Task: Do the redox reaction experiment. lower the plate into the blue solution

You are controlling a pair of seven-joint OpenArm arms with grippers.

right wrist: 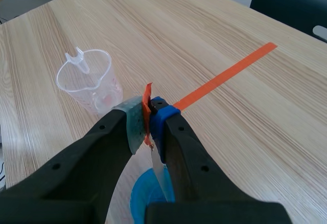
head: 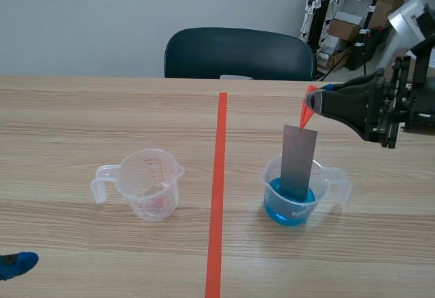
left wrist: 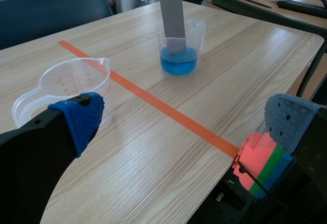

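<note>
A grey metal plate (head: 299, 158) hangs upright from an orange tape tab (head: 309, 107). My right gripper (head: 314, 102) is shut on that tab (right wrist: 147, 101), right of the tape line and above the beaker. The plate's lower end stands inside a clear beaker of blue solution (head: 292, 206) and reaches the liquid. The left wrist view shows plate (left wrist: 172, 12) and beaker (left wrist: 178, 55) far ahead. Under the right fingers I see part of the plate (right wrist: 159, 175) and the blue liquid (right wrist: 143, 193). My left gripper (left wrist: 186, 121) is open at the near left table edge, holding nothing.
An empty clear measuring beaker (head: 151, 184) stands left of the orange tape line (head: 217, 196), close ahead of my left gripper (head: 17, 264). A dark chair (head: 238, 53) sits behind the table. A pink, green and blue block (left wrist: 263, 165) lies below the table's near edge.
</note>
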